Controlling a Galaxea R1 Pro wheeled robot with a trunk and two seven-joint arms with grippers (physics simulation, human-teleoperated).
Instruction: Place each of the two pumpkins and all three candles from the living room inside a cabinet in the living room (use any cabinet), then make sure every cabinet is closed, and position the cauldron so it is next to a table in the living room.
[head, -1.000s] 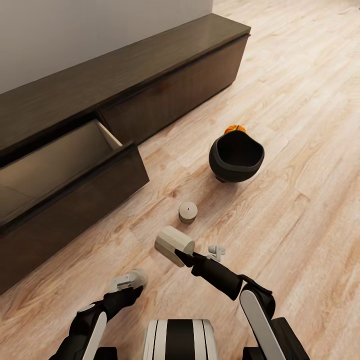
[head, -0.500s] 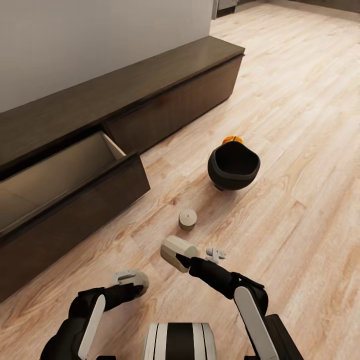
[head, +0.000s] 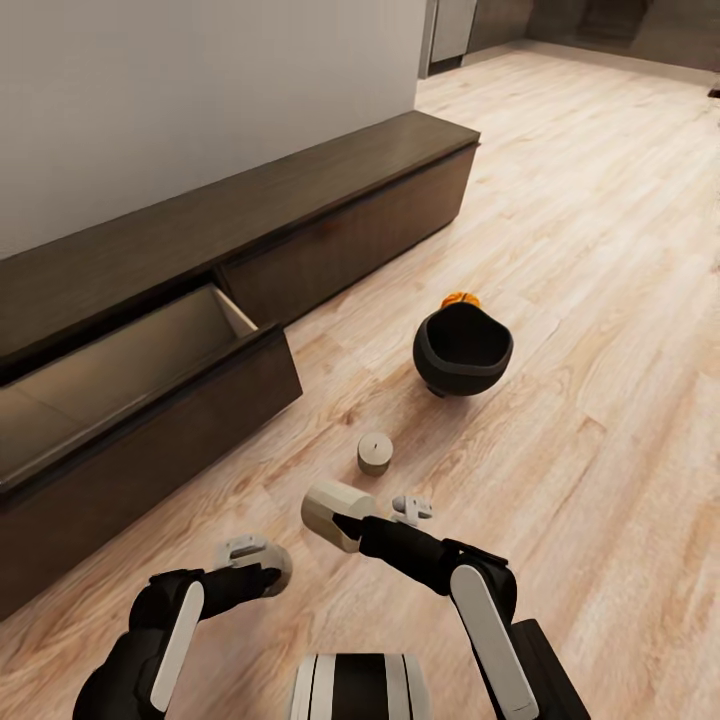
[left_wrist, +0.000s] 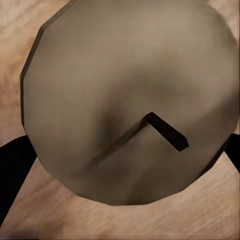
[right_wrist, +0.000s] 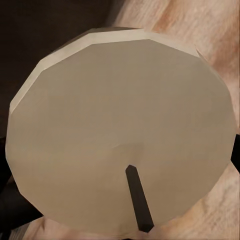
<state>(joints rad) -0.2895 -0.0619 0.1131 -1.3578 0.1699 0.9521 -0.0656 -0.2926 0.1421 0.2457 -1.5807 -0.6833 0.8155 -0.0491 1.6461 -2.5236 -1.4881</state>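
My right gripper (head: 347, 521) is shut on a pale candle (head: 330, 510) lying on its side, just above the floor; its round top and dark wick (right_wrist: 138, 202) face the right wrist camera. The left gripper (head: 262, 567) is shut on a second candle (head: 273, 562), whose top (left_wrist: 125, 100) shows close up. A third candle (head: 375, 452) stands on the floor ahead of the right gripper. Beyond it sits the black cauldron (head: 462, 351), with an orange pumpkin (head: 460, 299) peeking out behind its rim. The dark cabinet (head: 300, 190) runs along the wall, and its left drawer (head: 110, 365) is pulled open.
The open drawer's front (head: 170, 425) juts out over the wooden floor (head: 610, 330) to the left of both arms. A white wall (head: 200, 90) rises behind the cabinet. Bare floor stretches to the right and far ahead.
The head camera has tilted up, so everything sits lower in the picture. Both grippers keep their candles. My left elbow has bent further, and the right-hand candle has edged slightly left.
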